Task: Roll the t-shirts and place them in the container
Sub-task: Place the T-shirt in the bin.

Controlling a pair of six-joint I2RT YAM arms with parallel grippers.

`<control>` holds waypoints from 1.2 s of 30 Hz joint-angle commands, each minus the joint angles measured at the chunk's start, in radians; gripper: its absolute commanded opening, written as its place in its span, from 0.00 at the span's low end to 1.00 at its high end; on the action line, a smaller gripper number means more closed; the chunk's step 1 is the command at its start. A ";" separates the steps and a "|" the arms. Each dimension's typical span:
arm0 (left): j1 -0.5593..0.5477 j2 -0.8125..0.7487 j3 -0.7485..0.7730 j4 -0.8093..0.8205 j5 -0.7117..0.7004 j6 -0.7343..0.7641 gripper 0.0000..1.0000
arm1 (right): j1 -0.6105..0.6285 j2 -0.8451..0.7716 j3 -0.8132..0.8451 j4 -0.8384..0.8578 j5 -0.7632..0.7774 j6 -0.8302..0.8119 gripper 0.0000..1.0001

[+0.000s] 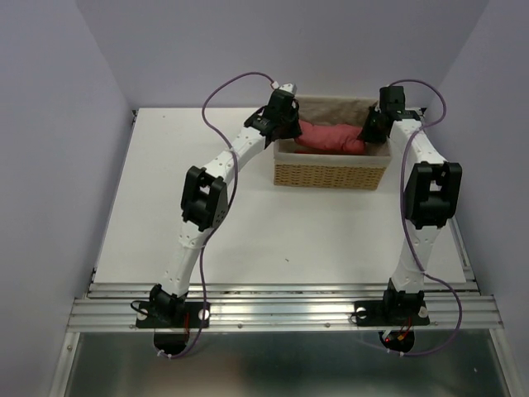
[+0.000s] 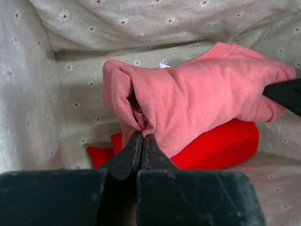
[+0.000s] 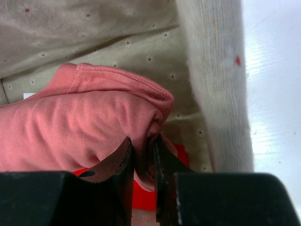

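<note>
Left wrist, salmon t-shirt (image 2: 202,94), rolled log (creased end)

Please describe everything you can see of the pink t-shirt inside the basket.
The t-shirt is plain salmon-pink, soft knit cloth, with a stitched hem showing along its top edge. It is rolled into a short thick log and lies crosswise inside the wicker basket, surrounded by the flowered lining and above a bright red cloth. The fingers of the left gripper pinch one end, and those of the right gripper pinch the other.
</note>
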State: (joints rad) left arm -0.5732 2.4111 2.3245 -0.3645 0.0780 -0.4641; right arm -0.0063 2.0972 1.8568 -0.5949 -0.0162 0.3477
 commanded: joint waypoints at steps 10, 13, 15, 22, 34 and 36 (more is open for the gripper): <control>0.027 0.092 0.085 0.065 -0.030 0.070 0.00 | -0.004 0.070 0.064 0.132 0.067 0.010 0.01; 0.030 0.105 0.082 0.065 -0.035 0.077 0.00 | 0.005 0.092 0.061 0.130 0.088 0.004 0.01; 0.030 0.115 0.079 0.070 -0.038 0.081 0.00 | 0.005 0.107 0.056 0.130 0.094 0.004 0.01; 0.030 0.135 0.067 0.095 -0.053 0.082 0.00 | 0.014 0.148 0.050 0.141 0.130 0.004 0.01; 0.030 0.161 0.050 0.105 -0.054 0.088 0.00 | 0.014 0.179 0.016 0.144 0.170 0.010 0.05; 0.032 0.160 0.050 0.104 -0.035 0.094 0.00 | 0.014 0.169 0.013 0.145 0.153 0.011 0.15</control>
State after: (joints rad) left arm -0.5724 2.5504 2.3699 -0.2314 0.0429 -0.3878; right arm 0.0353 2.2147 1.8904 -0.4366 0.1184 0.3279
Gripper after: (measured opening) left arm 0.040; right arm 0.210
